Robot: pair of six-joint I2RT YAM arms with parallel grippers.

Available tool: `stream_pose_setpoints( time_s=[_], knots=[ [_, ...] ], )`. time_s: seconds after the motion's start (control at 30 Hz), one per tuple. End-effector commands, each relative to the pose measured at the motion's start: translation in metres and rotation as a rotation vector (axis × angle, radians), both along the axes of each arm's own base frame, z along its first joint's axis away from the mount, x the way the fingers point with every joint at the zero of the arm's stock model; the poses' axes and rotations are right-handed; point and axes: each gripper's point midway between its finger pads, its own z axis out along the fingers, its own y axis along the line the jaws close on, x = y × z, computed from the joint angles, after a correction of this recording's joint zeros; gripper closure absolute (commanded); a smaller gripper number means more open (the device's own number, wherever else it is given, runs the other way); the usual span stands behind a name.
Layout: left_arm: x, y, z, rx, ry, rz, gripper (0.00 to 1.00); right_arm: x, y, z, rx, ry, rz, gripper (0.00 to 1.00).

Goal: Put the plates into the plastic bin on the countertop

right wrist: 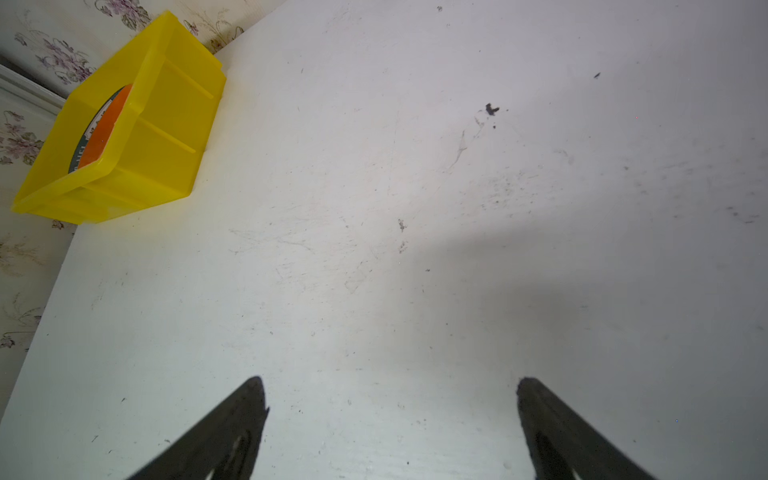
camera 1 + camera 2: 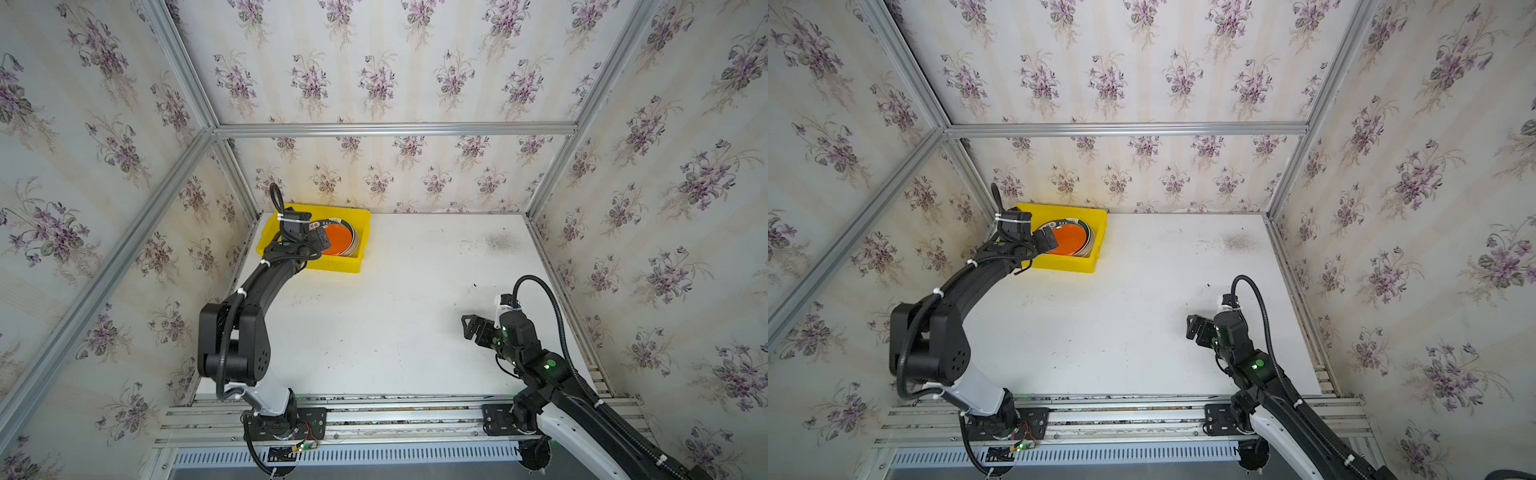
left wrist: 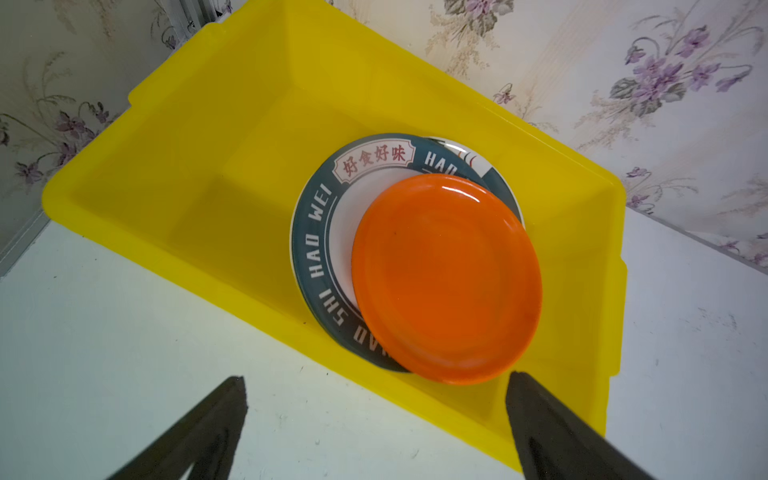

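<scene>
We are looking at the orange plate [image 3: 446,278] lying on top of a stack inside the plastic bin [image 3: 166,174], pushed toward one end of it. It is resting off-centre on a green-rimmed plate [image 3: 316,257] lettered in white, and the edge of a third plate [image 3: 469,156] is peeking out beneath. The other end of the bin is showing its yellow floor. The left hand [image 3: 376,380] is hovering just over the bin's near wall, its fingers [image 3: 540,415] spreading wide and touching neither plate. The bin is sitting on the white counter [image 1: 374,208], tucked against the flowered wall [image 2: 374,178]. Well apart from the bin, the right hand [image 1: 390,382] is hanging over scuffed counter, its fingers also standing wide with nothing between them.
</scene>
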Motion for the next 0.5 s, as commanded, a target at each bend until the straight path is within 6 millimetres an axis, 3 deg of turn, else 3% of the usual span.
stream_pose_setpoints(
  time_s=[0.0, 0.2, 0.47],
  knots=[
    [-0.012, 0.014, 0.025, 0.058, -0.192, 0.045, 0.0, 0.003, -0.013, 0.008, -0.06, -0.039, -0.042, 0.02],
    [-0.066, 0.041, 0.023, 0.158, -0.354, 0.121, 0.0, 0.009, -0.018, 0.019, -0.081, -0.116, -0.055, 0.02],
    [-0.094, 0.048, -0.002, 0.251, -0.322, 0.106, 0.0, 0.039, -0.011, 0.039, -0.124, -0.29, -0.036, 0.03]
  ],
)
